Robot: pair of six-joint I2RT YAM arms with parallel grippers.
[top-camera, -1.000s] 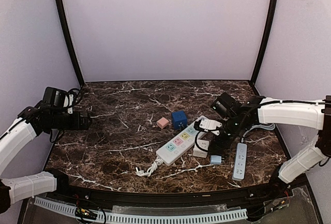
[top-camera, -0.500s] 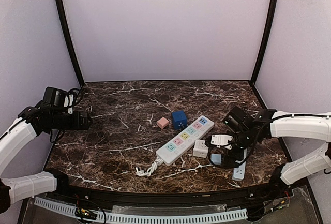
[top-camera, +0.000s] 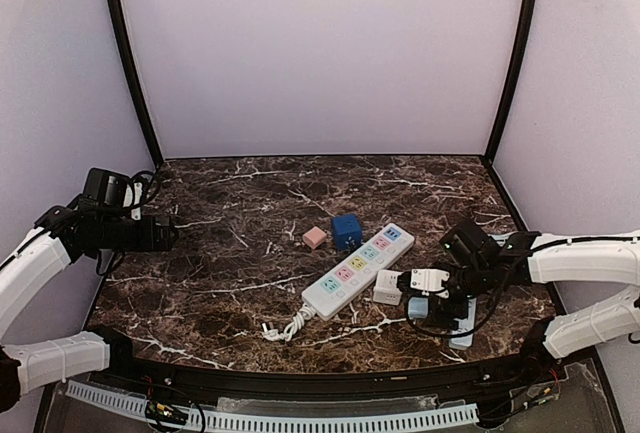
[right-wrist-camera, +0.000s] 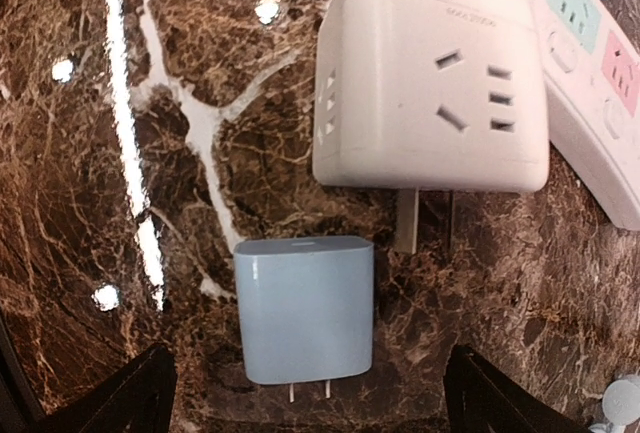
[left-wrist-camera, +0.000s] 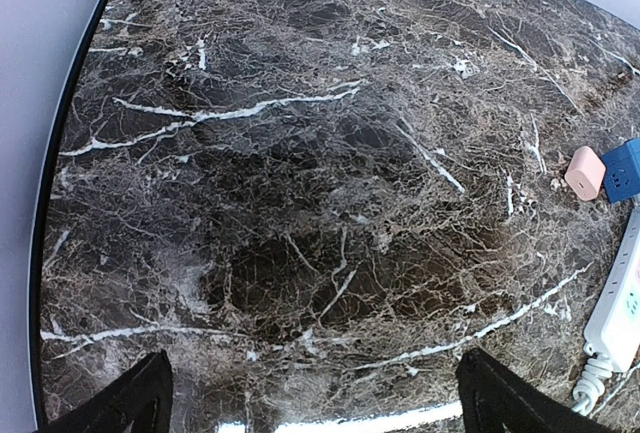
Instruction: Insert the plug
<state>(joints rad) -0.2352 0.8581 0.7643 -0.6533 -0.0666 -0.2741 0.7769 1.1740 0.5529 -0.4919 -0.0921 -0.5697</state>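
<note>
Right gripper (right-wrist-camera: 308,408): fingers spread wide, 1 on each side of the plug, not touching it.
Plug (right-wrist-camera: 304,308): pale blue, flat on the table, 2 prongs toward the wrist camera, just beside the adapter.
Adapter (right-wrist-camera: 432,88): white, with a faint embossed word too small to read.
Strip (top-camera: 357,270): white, pastel sockets, markings unreadable.
Left gripper (left-wrist-camera: 320,403): fingers spread wide, holding nothing, well apart from the plug.
Table (left-wrist-camera: 300,153): glossy dark brown marble, white veins.
Walls (top-camera: 320,53): plain pale lilac.
</note>
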